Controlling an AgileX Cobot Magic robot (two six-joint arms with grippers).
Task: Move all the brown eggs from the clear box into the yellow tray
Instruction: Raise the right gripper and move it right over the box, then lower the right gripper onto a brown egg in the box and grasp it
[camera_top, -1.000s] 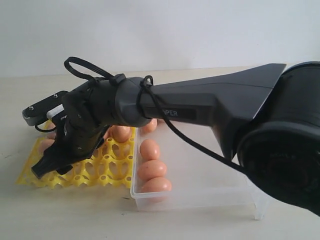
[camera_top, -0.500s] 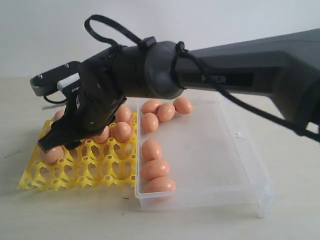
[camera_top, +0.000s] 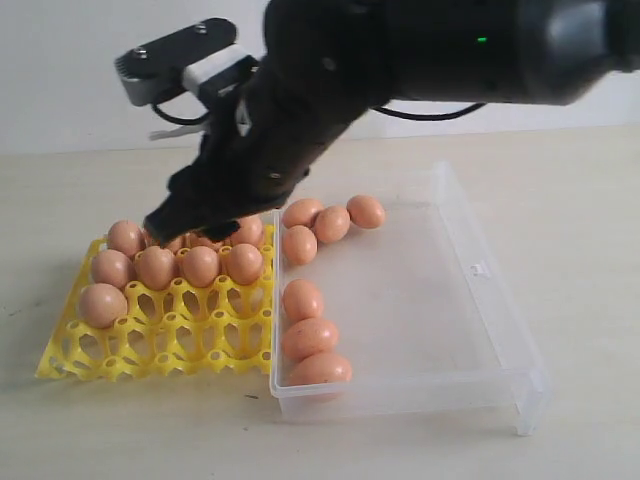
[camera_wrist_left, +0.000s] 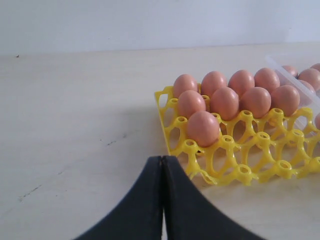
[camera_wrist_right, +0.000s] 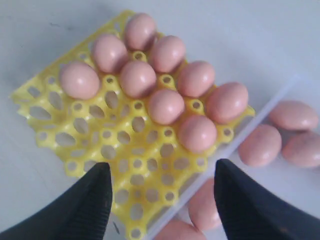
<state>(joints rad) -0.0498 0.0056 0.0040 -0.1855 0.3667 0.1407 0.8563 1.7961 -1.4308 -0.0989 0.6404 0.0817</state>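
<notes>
The yellow tray (camera_top: 190, 345) lies left of the clear box (camera_top: 400, 395). Several brown eggs (camera_top: 155, 267) fill the tray's back cups, and one egg (camera_top: 103, 304) sits alone in a left cup of the row in front of them. More brown eggs (camera_top: 310, 338) lie along the box's left wall and far corner. My right gripper (camera_top: 195, 225) hangs open and empty above the tray's back rows. Its wrist view looks down on the tray (camera_wrist_right: 135, 165), the tray eggs (camera_wrist_right: 165, 106), the box rim (camera_wrist_right: 235, 145) and the box eggs (camera_wrist_right: 260, 145) past the gripper (camera_wrist_right: 162, 170). My left gripper (camera_wrist_left: 162, 159) is shut over bare table near a corner of the tray (camera_wrist_left: 243, 170).
The right arm (camera_top: 420, 50) spans the scene high above the box from the right. The pale tabletop (camera_top: 580, 200) surrounds the tray and box, with a white wall behind. A box corner (camera_wrist_left: 285, 72) shows beside the tray in the left wrist view.
My right gripper has risen from low over the tray's near-left cups to above its back rows, staying open. An egg now shows in the cup it left.
</notes>
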